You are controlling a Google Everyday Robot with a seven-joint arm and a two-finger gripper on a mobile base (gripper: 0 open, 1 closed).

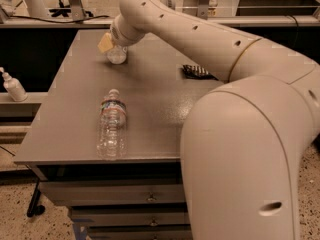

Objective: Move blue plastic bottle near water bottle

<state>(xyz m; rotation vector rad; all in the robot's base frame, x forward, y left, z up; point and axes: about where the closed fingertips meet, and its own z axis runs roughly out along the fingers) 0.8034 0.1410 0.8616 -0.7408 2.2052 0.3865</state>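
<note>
We count two bottles on the desk (155, 104). Nearest, one water bottle (112, 129) lies flat, long axis near-to-far, cap pointing away. Well beyond it, far left, one blue plastic bottle (118, 57) sits under the claw (112, 46). The claw is partly open and closing; we cannot tell that bottle's axis.

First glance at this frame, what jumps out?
The huge beige arm fills the right foreground, reaching across the table to its far left, where the claw sits at the blue bottle. The water bottle lies flat near the front edge, cap pointing away.
</note>
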